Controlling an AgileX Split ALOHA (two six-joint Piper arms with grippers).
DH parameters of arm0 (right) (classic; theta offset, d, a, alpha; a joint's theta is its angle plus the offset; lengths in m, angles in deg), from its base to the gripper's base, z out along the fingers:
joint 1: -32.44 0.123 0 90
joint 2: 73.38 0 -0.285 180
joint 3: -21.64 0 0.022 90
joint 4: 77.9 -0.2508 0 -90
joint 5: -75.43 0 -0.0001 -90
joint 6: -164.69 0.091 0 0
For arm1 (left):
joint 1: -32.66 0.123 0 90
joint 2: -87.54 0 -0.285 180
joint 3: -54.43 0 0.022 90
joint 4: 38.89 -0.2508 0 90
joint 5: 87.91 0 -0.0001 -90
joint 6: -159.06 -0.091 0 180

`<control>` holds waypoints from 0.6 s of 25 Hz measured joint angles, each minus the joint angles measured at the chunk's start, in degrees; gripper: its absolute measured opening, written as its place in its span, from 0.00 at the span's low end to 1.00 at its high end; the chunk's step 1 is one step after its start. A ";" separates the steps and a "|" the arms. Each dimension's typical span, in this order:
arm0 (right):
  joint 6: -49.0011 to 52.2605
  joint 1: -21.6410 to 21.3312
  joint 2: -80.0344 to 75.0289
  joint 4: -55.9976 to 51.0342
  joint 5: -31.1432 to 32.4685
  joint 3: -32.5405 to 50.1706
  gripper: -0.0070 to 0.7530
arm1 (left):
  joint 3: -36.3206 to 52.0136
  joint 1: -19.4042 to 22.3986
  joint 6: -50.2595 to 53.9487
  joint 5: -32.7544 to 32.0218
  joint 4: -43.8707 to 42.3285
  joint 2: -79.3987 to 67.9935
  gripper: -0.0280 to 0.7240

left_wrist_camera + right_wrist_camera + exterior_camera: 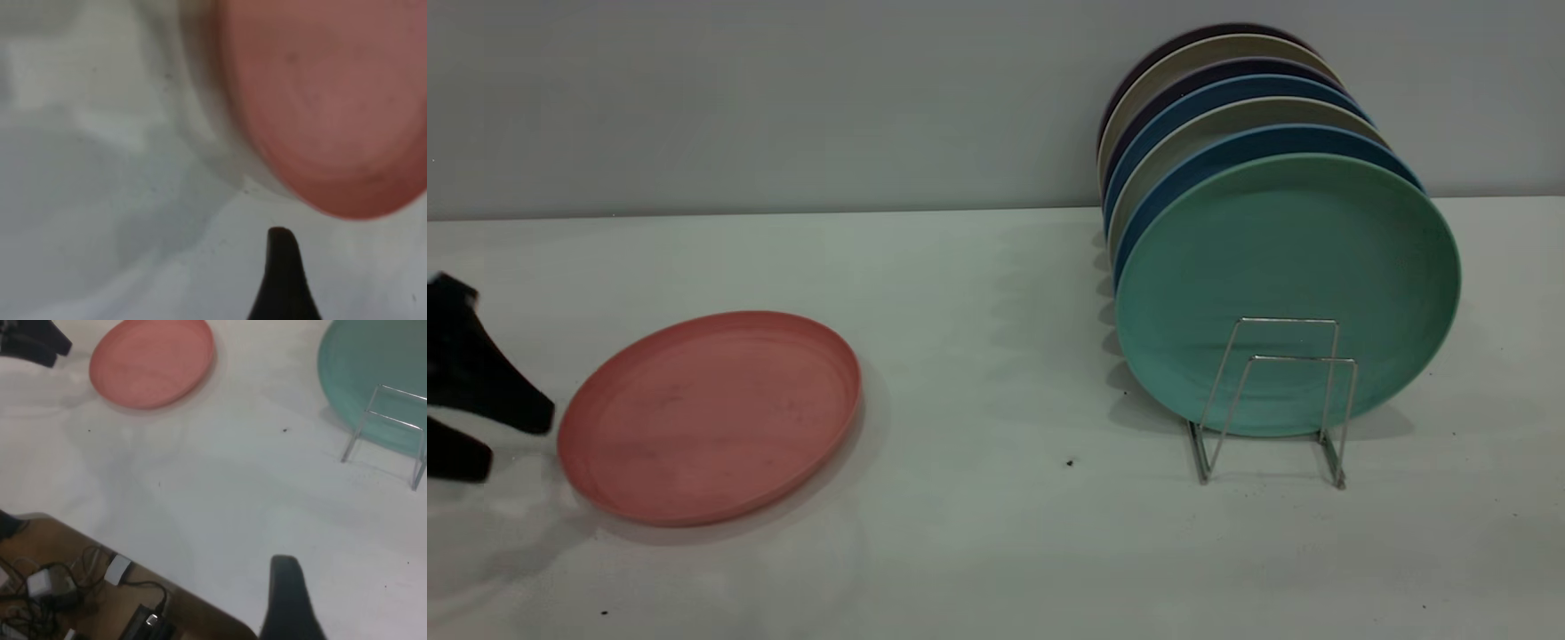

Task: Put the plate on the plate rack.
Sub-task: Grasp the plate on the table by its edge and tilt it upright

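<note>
The salmon-pink plate (711, 413) lies flat on the white table at the left. It also shows in the left wrist view (320, 100) and the right wrist view (152, 361). My left gripper (516, 442) is open and empty, low over the table just left of the plate's rim, apart from it. The silver wire plate rack (1280, 391) stands at the right; the gap between its two front loops is empty. It also shows in the right wrist view (387, 420). My right gripper (360, 587) is out of the exterior view; one finger (287, 600) shows above the table's near edge, nothing in it.
A teal-green plate (1289, 284) stands upright in the rack, with several blue, beige and dark plates (1209, 98) behind it. A grey wall runs behind the table. A brown surface with cables and adapters (80, 587) lies past the table's edge near my right arm.
</note>
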 joint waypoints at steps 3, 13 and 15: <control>0.00 0.00 0.00 0.36 0.00 0.00 0.72 | -0.24 -0.04 -1.41 1.66 2.28 -2.05 0.80; 0.00 0.00 0.00 0.51 -0.02 0.00 0.72 | -0.37 -1.60 -7.22 3.60 13.02 -5.89 0.78; 0.00 0.00 0.00 0.51 -0.06 0.00 0.72 | -0.37 -1.83 -7.76 4.24 13.96 -6.46 0.78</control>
